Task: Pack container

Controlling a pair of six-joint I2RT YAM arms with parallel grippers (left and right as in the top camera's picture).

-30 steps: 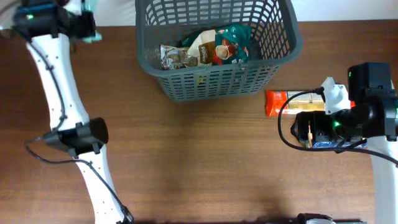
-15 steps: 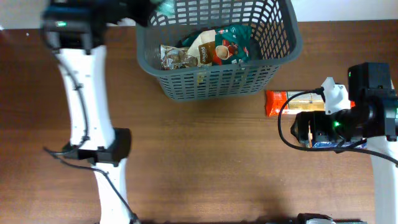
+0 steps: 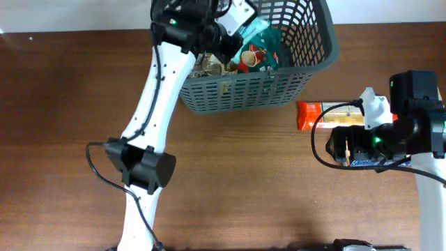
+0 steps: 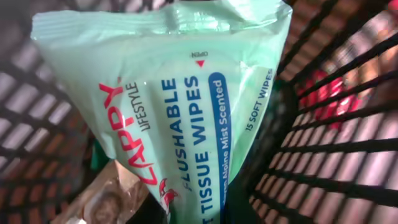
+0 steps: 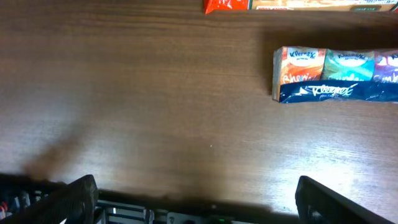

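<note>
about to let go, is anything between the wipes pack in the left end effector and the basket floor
No wall or rim is in the way: the wipes pack hangs inside the basket. Only the snack packets lying on its floor sit beneath; it would likely land on them.

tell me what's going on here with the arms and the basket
The left gripper holds a pale green wipes pack inside the grey basket, over the snack packets already in it, not yet released. The right gripper hangs open above the table, handling nothing. A Kleenex pack and an orange packet lie on the table, not yet packed.
</note>
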